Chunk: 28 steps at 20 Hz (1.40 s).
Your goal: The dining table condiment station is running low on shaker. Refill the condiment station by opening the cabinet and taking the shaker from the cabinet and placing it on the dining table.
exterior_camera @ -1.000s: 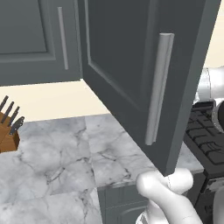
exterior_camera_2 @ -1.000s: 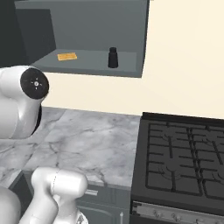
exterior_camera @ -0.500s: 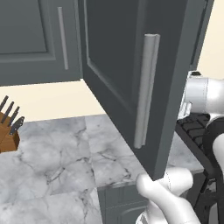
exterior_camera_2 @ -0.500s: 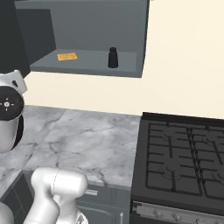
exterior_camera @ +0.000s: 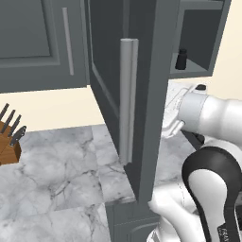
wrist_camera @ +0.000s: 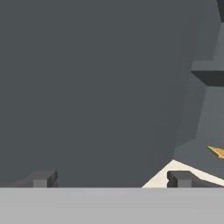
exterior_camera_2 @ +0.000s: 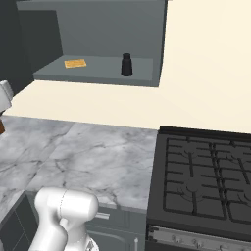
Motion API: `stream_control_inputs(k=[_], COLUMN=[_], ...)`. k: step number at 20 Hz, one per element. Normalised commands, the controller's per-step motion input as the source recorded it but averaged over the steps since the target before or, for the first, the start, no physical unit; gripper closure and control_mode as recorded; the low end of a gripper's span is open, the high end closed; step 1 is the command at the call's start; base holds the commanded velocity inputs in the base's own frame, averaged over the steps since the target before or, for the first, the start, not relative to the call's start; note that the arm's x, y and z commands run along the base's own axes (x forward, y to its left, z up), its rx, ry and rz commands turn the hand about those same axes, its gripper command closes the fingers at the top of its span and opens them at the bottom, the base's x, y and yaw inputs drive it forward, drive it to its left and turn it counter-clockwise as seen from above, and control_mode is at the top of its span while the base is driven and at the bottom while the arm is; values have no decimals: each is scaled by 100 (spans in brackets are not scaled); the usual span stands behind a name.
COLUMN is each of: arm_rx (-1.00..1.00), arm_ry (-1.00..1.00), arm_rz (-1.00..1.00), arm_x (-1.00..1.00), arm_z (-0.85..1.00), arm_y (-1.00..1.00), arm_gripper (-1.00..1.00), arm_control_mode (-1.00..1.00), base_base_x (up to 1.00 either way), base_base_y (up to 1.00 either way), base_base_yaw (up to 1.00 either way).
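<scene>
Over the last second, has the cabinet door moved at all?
Yes. In the left base view the cabinet door has swung left, wider open, toward the knife block, uncovering the shaker on the shelf.

Cream wall behind grey-veined white marble counter; black gas stove just right of it, wooden knife block with dark handles at counter's left, closed dark grey neighbouring wall cupboard above
</scene>
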Motion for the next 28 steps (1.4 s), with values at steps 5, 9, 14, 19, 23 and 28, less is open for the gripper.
stream_control_inputs(k=[5, 9, 14, 19, 23, 28], arm_rx=[0, 0, 4, 9, 12, 11], arm_ry=[0, 0, -1, 0, 4, 10], arm_rz=[-9, -1, -8, -31, -49, -49], arm_x=[0, 1, -11, -3, 0, 25], arm_z=[0, 0, 0, 0, 1, 0], arm_y=[11, -8, -87, -100, -100, -97], arm_gripper=[-100, -100, -100, -100, -100, -100], arm_control_mode=[-100, -100, -100, -100, -100, -100], base_base_x=[0, 0, 0, 0, 0, 0], base_base_y=[0, 0, 0, 0, 0, 0], base_base_yaw=[0, 0, 0, 0, 0, 0])
